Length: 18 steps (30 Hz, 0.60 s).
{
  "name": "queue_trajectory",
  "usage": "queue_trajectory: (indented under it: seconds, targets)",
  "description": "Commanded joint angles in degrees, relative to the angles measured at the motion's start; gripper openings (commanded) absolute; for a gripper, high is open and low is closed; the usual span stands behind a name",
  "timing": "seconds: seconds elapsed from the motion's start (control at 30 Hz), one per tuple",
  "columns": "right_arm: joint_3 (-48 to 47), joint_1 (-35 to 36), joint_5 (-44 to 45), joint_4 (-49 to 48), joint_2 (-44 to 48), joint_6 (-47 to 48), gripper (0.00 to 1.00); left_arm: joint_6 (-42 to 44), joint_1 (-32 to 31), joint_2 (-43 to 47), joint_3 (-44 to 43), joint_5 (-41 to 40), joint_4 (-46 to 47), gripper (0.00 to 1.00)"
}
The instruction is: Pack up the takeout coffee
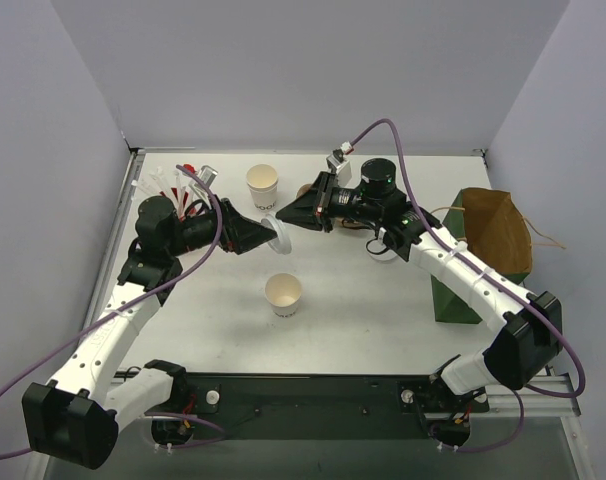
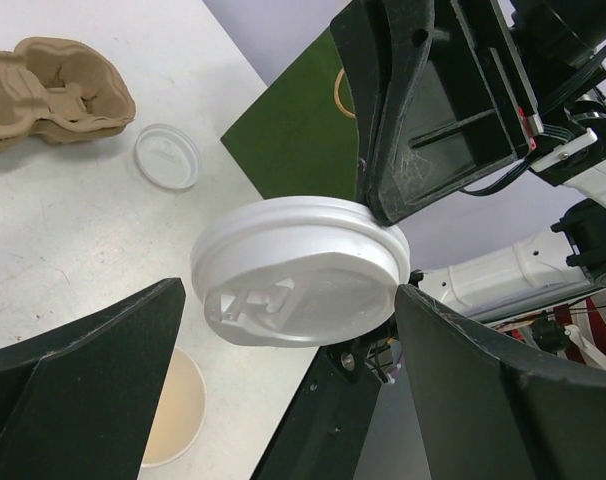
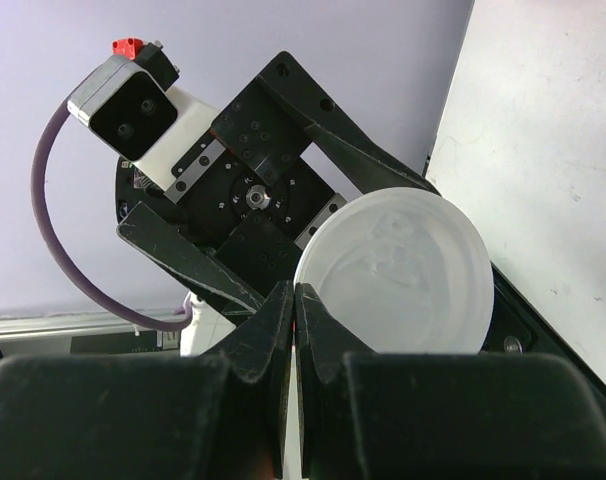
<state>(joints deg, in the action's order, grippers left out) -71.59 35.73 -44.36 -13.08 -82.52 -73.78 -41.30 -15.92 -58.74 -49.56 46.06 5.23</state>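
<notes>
Left wrist view gave us the clearest read: the left claw (image 2: 291,292) was spread wide with the lid (image 2: 298,265) between its fingers. Each finger lay near an opposite side of the rim, so we judged it was ready to clasp the lid across its width. The right claw (image 3: 295,300) was pressed nearly together, pinching the same lid by its edge. Both arms met above the middle of the table (image 1: 383,310), with the lid standing on edge between them, clear of the surface. We took this for a handover of the lid, before any capping. The coffee was not yet packed: the far cup (image 1: 263,185), with dark print, and the near cup (image 1: 283,293) both stood open and upright on the table, apart from each other and untouched. The carrier (image 2: 53,90) lay on the table beyond, its wells empty so far as we could see, with a second lid (image 2: 168,155) just beside it. Next, we thought, the left claw had to close on the lid before the right let go. The lid then had to be turned flat, centred over a cup's mouth and pressed down evenly, since a tilted push could tip the light cup. Only then could the cup go into a well.
</notes>
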Motion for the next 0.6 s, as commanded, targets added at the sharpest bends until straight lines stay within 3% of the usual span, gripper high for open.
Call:
queue_trajectory:
  seconds: [0.0,0.57]
  targets:
    - [-2.8,0.7,1.2,-3.4,0.3,-0.6,0.00,-0.4,-0.2,0.6,-0.8,0.3,3.4,0.97]
    - [-0.6,1.0,7.2,-4.9,1.3,-3.5,0.00,-1.3,-0.9,1.6,0.9,-1.7,3.5,0.97]
